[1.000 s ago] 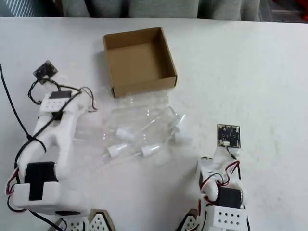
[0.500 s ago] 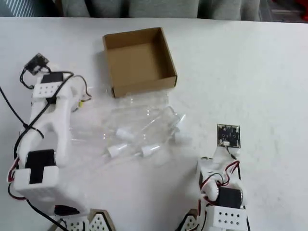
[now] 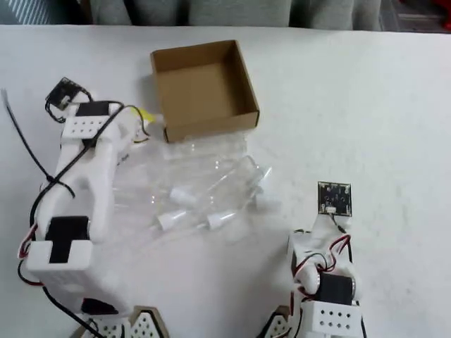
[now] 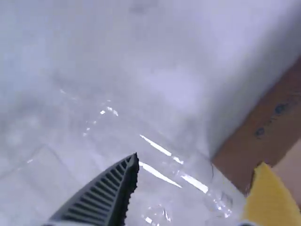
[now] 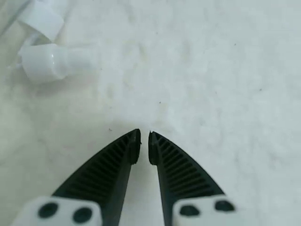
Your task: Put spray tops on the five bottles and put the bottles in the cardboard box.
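Observation:
Several clear bottles (image 3: 211, 169) lie on the white table in front of the cardboard box (image 3: 204, 88), with white spray tops (image 3: 218, 220) loose among them. My left gripper (image 3: 144, 121) is by the box's near left corner. In the left wrist view it (image 4: 197, 162) is open, and a clear bottle (image 4: 178, 176) lies between its black finger (image 4: 110, 195) and yellow finger (image 4: 268, 197), with the box wall (image 4: 263, 132) just beyond. My right gripper (image 5: 141, 146) is shut over bare table, a white spray top (image 5: 47, 61) a short way ahead of it.
The right arm (image 3: 324, 285) sits folded at the table's near right edge. The left arm's body (image 3: 70, 211) and its cables run along the left side. The table (image 3: 366, 105) to the right of the box is bare.
The left arm has swung away from the bottles, then forward and right, so its gripper now sits by the box's near left corner. The right arm has not moved.

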`<state>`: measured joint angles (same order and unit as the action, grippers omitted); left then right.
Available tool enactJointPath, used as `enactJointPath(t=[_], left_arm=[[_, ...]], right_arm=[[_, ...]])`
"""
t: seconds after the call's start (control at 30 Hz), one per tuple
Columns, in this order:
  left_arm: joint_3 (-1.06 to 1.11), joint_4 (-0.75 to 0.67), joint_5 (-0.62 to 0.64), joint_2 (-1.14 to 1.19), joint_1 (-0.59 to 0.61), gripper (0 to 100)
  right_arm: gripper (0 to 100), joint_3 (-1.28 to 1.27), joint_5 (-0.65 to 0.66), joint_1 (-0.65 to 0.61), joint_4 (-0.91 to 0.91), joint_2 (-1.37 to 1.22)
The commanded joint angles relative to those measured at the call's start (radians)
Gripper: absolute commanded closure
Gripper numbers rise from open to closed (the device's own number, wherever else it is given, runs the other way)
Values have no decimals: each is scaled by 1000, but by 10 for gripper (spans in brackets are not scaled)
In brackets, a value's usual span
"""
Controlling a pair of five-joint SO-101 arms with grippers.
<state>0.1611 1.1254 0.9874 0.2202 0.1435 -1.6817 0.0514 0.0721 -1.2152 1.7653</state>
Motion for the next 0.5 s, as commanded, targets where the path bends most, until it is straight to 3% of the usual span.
enactJointPath(t=[0.0,0.27,0.47], left_arm=[[-35,6,9,59,15,619],[-35,91,-103,48,12,619],[-89,187,-109,-33,13,619]], right_arm=[[981,-9,-2,5,-8,8],[980,-9,-2,5,-8,8],[978,-9,-2,5,-8,8]])
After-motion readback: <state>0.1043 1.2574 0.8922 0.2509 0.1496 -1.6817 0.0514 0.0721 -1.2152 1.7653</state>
